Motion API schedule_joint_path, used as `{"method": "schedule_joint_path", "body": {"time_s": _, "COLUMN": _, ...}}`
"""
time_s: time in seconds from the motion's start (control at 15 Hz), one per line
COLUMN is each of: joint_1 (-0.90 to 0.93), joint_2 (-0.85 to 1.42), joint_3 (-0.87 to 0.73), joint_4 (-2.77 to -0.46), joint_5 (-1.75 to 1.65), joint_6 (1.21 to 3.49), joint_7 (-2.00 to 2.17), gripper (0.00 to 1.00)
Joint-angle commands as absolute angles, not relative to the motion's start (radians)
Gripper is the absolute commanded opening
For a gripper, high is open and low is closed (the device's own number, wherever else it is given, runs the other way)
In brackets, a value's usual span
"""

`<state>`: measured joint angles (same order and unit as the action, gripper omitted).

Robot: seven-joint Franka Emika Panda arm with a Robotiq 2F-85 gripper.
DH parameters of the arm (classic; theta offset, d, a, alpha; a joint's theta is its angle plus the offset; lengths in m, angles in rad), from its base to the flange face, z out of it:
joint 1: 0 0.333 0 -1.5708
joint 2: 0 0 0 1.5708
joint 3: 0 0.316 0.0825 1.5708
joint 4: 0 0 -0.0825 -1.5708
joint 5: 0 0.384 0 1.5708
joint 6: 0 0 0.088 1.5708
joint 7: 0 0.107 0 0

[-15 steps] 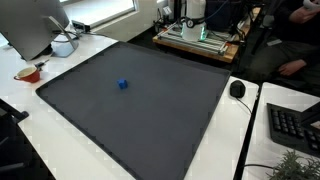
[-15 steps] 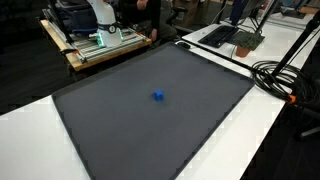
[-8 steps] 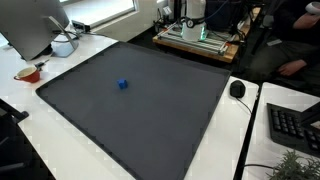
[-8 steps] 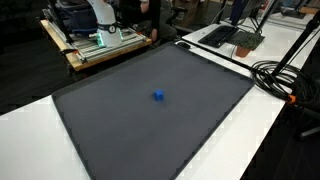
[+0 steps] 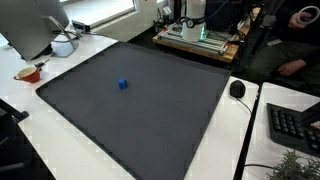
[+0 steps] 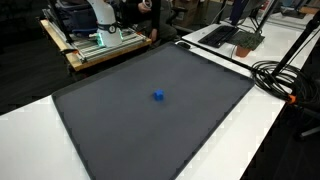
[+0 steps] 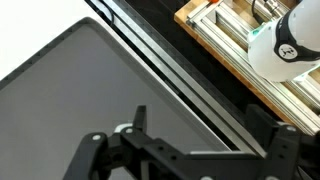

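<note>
Exterior views, left to right: monitor [image 5: 35, 25] at 10 o'clock, mug [image 5: 28, 73] at 9 o'clock, just off the mat's edge. The dark mat [image 5: 150, 130] fills the table middle. The cube [image 5: 122, 85], blue, lies flat on the mat near its centre, alone and touching nothing; in both exterior views it reads the same [image 6: 158, 96]. The mouse [image 5: 237, 89] is at 3 o'clock beside the mat, the keyboard [image 5: 295, 125] at 4 o'clock.

Wrist view: mat corner from 9 o'clock to centre. Gripper [image 7: 200, 125] at 6 o'clock, fingers spread, nothing between them, above the mat's edge. White base [image 7: 290, 45] at 2 o'clock.
</note>
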<state>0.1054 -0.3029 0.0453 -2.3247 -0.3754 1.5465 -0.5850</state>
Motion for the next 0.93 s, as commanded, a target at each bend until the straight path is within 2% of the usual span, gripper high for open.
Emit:
{"method": "schedule_joint_path", "body": {"time_s": 0.0, "joint_1": 0.115, "joint_2": -0.302, "joint_3": 0.037, "joint_4": -2.322, "joint_5": -0.377, "joint_6": 1.543, "joint_7": -0.582, "gripper": 1.00}}
{"method": "schedule_joint_path", "body": {"time_s": 0.27, "joint_1": 0.119, "joint_2": -0.297, "joint_3": 0.047, "joint_4": -2.330, "joint_5": -0.407, "joint_6": 1.530, "joint_7": -0.590, "gripper": 1.00}}
{"method": "schedule_joint_path", "body": {"time_s": 0.87, "joint_1": 0.164, "joint_2": -0.335, "joint_3": 0.050, "joint_4": -2.546, "joint_5": -0.610, "joint_6": 1.599, "joint_7": -0.903, "gripper": 1.00}}
